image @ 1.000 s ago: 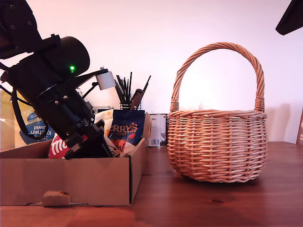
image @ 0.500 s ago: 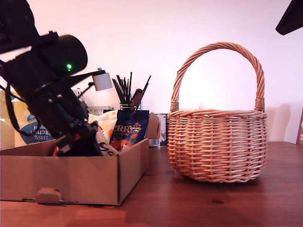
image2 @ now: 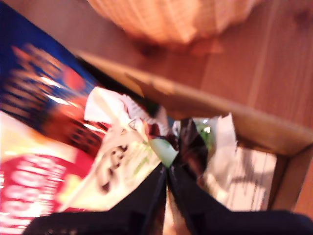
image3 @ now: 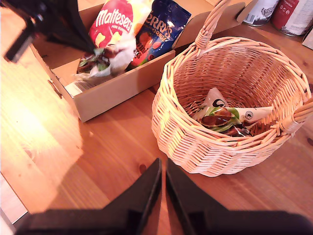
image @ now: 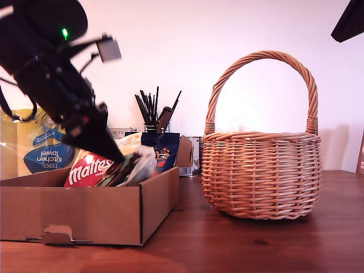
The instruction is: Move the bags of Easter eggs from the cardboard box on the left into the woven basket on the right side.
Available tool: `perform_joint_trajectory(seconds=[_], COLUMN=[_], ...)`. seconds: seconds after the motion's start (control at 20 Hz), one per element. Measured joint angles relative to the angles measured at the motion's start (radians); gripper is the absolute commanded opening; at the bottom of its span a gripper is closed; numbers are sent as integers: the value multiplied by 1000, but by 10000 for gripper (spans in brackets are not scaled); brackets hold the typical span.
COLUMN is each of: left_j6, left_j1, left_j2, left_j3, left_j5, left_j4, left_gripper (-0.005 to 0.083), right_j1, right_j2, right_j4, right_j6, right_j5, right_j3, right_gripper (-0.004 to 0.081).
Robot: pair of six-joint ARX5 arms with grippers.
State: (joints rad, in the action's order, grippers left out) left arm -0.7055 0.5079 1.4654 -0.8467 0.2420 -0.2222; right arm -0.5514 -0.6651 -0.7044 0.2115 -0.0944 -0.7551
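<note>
My first gripper (image: pixel 111 152) sits in the left half of the exterior view, above the cardboard box (image: pixel 85 213), its jaws closed on a white bag with green eggs (image: pixel 133 168) — the first wrist view shows the two black fingers (image2: pixel 146 193) meeting at the crumpled top of that bag (image2: pixel 132 156). The bag hangs tilted over the box interior, partly raised above the box wall. Behind it in the box stand a cream-and-red Maltesers bag (image: pixel 88 169) and a dark blue Terry's bag (image: pixel 165 149), both leaning upright against the rear. The box rests on the wooden tabletop (image: pixel 239 244) at the lower left of the exterior view. The woven basket (image: pixel 261 173) stands on the tabletop in the right half of that view, near the box but not touching it, handle arched upright. My second gripper (image3: pixel 163 183) appears at the lower centre of the second wrist view, hovering over bare tabletop in front of the basket (image3: pixel 195 147) — its jaws are closed together with nothing between them. That view shows one white bag with green eggs (image3: pixel 225 117) already lying inside the basket. Behind the box in the exterior view stand a kitchen towel pack (image: pixel 42 151) and a holder of dark brushes (image: pixel 151 108).
</note>
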Motion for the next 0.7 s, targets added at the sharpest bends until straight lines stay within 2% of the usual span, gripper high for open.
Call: perform_joint_trajectory(seconds=[0.15, 0.2, 0.25, 0.3, 0.35, 0.4, 0.45, 0.7], left_j6=[19, 19, 19, 22, 22, 22, 22, 22], left_j1=[0, 0, 0, 0, 0, 0, 0, -3], left_j2=[-4, -4, -2, 4, 14, 26, 35, 41], left_j3=[0, 0, 0, 0, 0, 0, 0, 0], left_j5=[-8, -3, 4, 9, 10, 10, 10, 10], left_j4=[2, 2, 3, 5, 6, 6, 5, 17], left_gripper=[-24, 9, 164, 390, 653, 813, 773, 783], right_j1=[0, 0, 0, 0, 0, 0, 0, 0], right_j2=[0, 0, 0, 0, 0, 0, 0, 0], right_j4=[0, 0, 0, 0, 0, 0, 0, 0], right_j6=[0, 0, 0, 0, 0, 0, 0, 0], right_j5=[0, 0, 0, 0, 0, 0, 0, 0], right_j3=[0, 0, 0, 0, 0, 0, 0, 0], right_gripper=[-13, -13, -13, -13, -13, -13, -13, -13])
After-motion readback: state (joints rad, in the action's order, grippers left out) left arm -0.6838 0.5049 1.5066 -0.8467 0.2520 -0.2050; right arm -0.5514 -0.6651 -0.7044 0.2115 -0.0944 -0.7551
